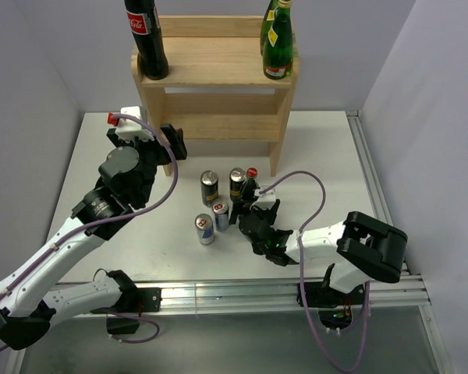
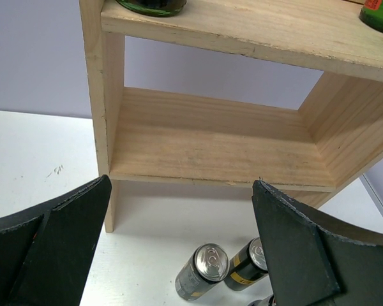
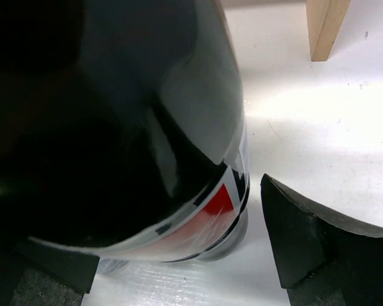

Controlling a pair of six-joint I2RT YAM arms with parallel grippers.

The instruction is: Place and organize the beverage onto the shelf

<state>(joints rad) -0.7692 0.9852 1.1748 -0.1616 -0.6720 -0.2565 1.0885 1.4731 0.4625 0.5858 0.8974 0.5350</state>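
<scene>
The light wooden shelf [image 1: 218, 74] stands at the back of the table. On its top stand a Coca-Cola bottle [image 1: 147, 39] at the left and green bottles [image 1: 278, 43] at the right. My left gripper [image 1: 174, 142] is open and empty, by the shelf's left side panel; in the left wrist view it [image 2: 180, 183] faces the bare middle tier [image 2: 210, 140]. My right gripper [image 1: 253, 212] is open around a small dark bottle with a red cap [image 1: 249, 185]. In the right wrist view the bottle [image 3: 127, 127] fills the space between the jaws, with a gap to the right finger [image 3: 300, 236].
Several cans stand on the white table in front of the shelf: two dark ones [image 1: 209, 187] [image 1: 236, 182] and two silver-blue ones [image 1: 220, 215] [image 1: 205, 228]. The dark cans also show in the left wrist view [image 2: 207, 268]. A shelf leg [image 3: 325, 25] is beyond the bottle.
</scene>
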